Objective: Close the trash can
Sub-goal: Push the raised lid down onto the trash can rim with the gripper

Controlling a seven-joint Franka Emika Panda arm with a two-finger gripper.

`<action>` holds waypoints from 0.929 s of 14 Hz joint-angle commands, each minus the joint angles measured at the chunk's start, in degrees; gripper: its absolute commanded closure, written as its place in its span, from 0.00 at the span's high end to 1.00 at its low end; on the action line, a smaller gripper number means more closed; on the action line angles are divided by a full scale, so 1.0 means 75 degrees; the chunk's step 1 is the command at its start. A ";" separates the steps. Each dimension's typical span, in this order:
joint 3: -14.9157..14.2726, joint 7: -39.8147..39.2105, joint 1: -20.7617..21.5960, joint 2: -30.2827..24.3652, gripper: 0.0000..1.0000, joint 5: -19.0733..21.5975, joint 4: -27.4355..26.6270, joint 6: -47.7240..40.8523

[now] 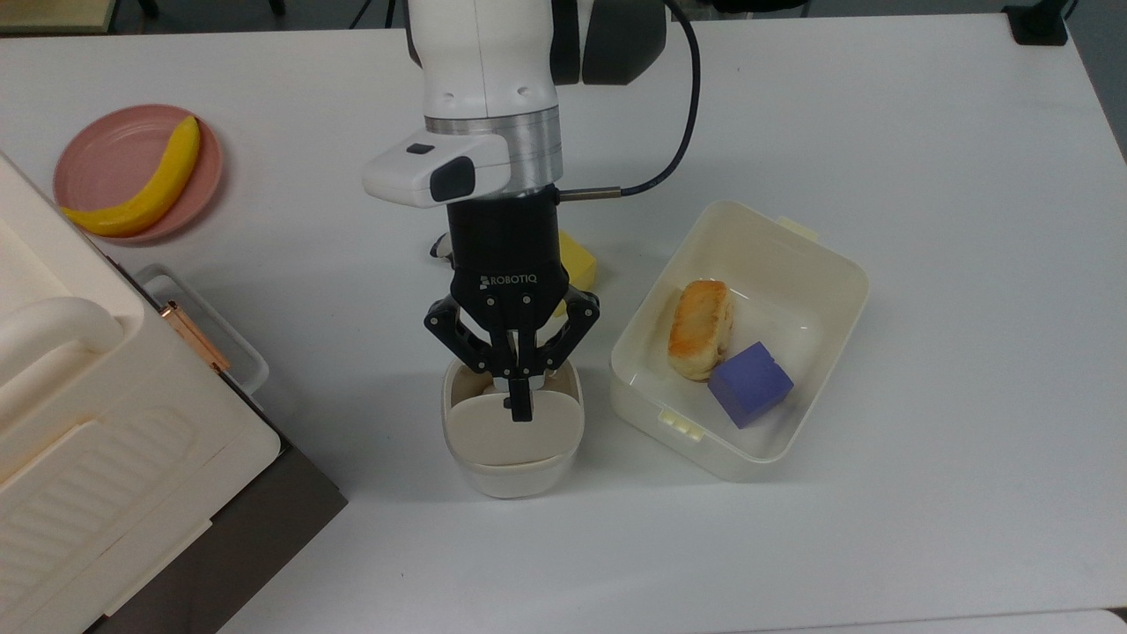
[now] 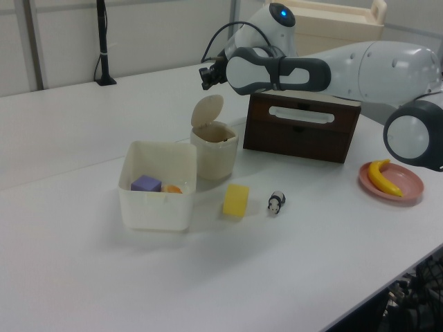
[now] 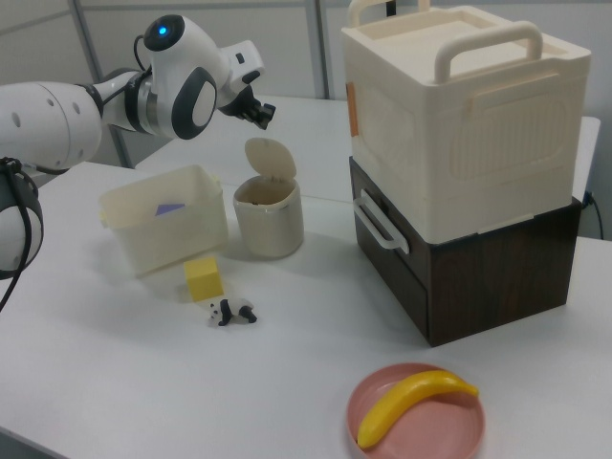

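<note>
While the gripper hangs with jaws pressed together, the trash can sits directly below them, its lid standing upright.

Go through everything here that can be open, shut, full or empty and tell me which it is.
trash can: lid up, open.
gripper: shut, holding nothing.
food box: no lid, holds a bun and a purple block.
pink plate: holds a banana.
drawer: shut.
</note>
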 commanded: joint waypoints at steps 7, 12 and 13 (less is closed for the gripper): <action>-0.0129 0.0078 0.0086 -0.0126 0.00 -0.0288 -0.0130 -0.2498; -0.0106 0.0078 0.0109 -0.0032 0.00 -0.0639 -0.0692 -0.2498; -0.0106 0.0090 0.0121 -0.0020 0.00 -0.0686 -0.0774 -0.2498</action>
